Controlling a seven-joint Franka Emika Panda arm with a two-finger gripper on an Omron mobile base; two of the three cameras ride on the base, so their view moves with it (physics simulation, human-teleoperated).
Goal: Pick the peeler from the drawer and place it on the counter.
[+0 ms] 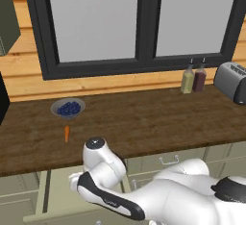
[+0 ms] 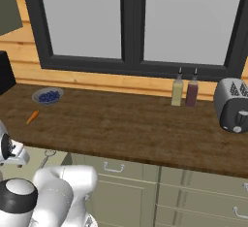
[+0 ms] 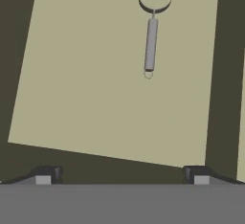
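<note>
A: Item one, gripper (image 3: 122, 174)?
B: Hand view: two dark fingertips (image 3: 44, 175) set wide apart, nothing between them; released, poised above the open drawer (image 3: 72, 74).

A: Item two, peeler (image 3: 151, 36)?
B: Lying flat on the pale drawer floor, toward the far side, well apart from the fingertips. Long axis runs near-to-far in the hand view: ring-shaped head at the far end by the counter's edge, straight grey handle pointing back toward the gripper, a small loop at its tip.

A: Labels, writing?
B: None legible.

A: Surface and room?
B: Dark wood-grain counter (image 1: 144, 118) carrying a carrot (image 1: 67, 132), a bowl of blueberries (image 1: 68, 107), two bottles (image 1: 193, 78) side by side, a toaster (image 1: 232, 81). Behind: tan plank wall (image 1: 29, 82), dark-framed window (image 1: 139, 22).
</note>
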